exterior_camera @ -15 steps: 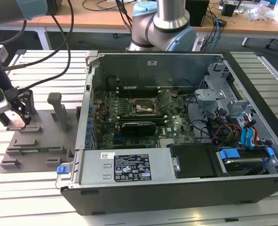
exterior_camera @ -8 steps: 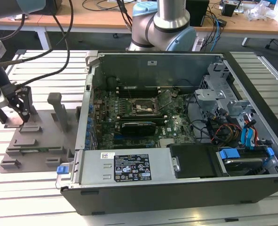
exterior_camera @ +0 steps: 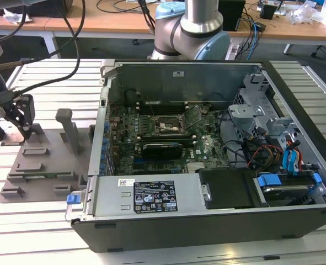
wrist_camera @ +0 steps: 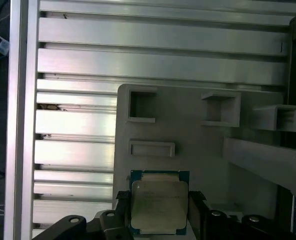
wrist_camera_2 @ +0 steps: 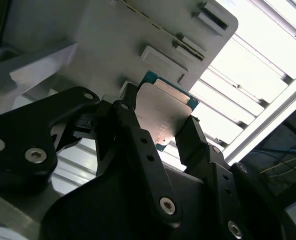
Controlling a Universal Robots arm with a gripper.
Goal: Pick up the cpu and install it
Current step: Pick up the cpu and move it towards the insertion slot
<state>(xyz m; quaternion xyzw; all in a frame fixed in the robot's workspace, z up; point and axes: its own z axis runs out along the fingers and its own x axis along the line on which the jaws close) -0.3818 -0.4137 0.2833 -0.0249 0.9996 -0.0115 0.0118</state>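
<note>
On the slotted aluminium table (exterior_camera: pixel 41 226), cluttered desks (exterior_camera: pixel 124 25) behind, an open computer case (exterior_camera: pixel 218 223) is showing you its motherboard (exterior_camera: pixel 207 150); beside it, at the grey tray (exterior_camera: pixel 47 165), your gripper (wrist_camera_2: pixel 160 110) is pinching the cpu (wrist_camera: pixel 159 207) by two opposite edges.

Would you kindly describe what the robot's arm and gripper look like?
The arm is a silver-grey tube with rounded light-blue joint caps. The gripper is matt black, and its two angular fingers are built from linked plates fixed with silver screws. In the exterior view, black cables loop toward it.
</note>
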